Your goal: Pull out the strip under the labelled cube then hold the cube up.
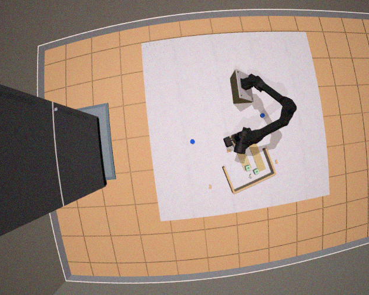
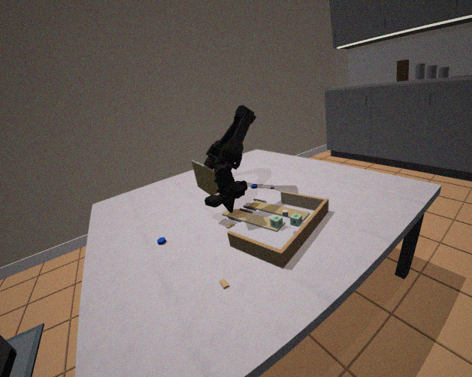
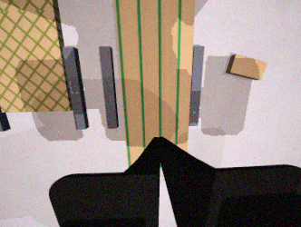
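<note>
A strip with green lengthwise lines (image 1: 242, 160) (image 2: 249, 218) (image 3: 151, 54) lies in the open-sided frame. A strip with a green crosshatch (image 1: 258, 158) (image 2: 269, 208) (image 3: 32, 54) lies beside it. One green cube (image 1: 247, 168) (image 2: 276, 221) rests on the lined strip's inner end. A second green cube (image 1: 256, 171) (image 2: 296, 219) stands near the crosshatched strip's inner end; its contact is unclear. Both carry marks too small to read. My gripper (image 2: 231, 210) (image 3: 158, 142) is shut, with nothing seen between its fingers. Its tips are over the lined strip's outer end; any contact is unclear.
A three-sided wooden frame (image 1: 254, 183) (image 2: 264, 251) surrounds the cubes. Dark bars (image 3: 108, 86) (image 3: 196, 86) flank the lined strip. A wooden chip (image 2: 230, 225) (image 3: 247, 66) lies beside it. A small grey block (image 1: 250, 176) (image 2: 285, 212) is near the cubes. Blue discs (image 1: 192, 141) (image 1: 262, 115) lie outside.
</note>
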`<state>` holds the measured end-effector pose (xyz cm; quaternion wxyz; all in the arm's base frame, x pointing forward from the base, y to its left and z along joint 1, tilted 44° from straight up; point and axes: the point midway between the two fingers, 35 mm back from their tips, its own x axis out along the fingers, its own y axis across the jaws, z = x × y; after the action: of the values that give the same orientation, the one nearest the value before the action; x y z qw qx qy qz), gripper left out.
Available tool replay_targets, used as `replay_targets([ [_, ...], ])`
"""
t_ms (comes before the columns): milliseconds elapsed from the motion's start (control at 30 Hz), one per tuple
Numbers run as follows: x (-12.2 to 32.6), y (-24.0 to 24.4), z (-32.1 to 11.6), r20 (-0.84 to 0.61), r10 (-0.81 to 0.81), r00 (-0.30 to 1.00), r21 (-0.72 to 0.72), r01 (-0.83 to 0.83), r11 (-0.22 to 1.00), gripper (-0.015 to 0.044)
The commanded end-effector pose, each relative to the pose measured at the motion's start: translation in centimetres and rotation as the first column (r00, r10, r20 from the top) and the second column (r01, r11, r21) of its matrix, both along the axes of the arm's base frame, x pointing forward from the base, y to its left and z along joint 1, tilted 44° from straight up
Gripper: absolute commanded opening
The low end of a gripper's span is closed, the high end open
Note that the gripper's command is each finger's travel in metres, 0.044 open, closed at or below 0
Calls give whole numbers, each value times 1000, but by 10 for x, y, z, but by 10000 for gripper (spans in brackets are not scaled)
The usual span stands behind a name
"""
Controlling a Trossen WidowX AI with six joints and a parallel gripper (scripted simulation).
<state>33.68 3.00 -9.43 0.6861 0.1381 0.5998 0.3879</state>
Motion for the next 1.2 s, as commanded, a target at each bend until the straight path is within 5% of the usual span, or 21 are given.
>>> replay_targets([
  [0, -14, 0, -7, -25, 11, 1000, -9, -11, 1000, 0],
  [1167, -66, -17, -20, -27, 11, 1000, -10, -11, 1000, 0],
])
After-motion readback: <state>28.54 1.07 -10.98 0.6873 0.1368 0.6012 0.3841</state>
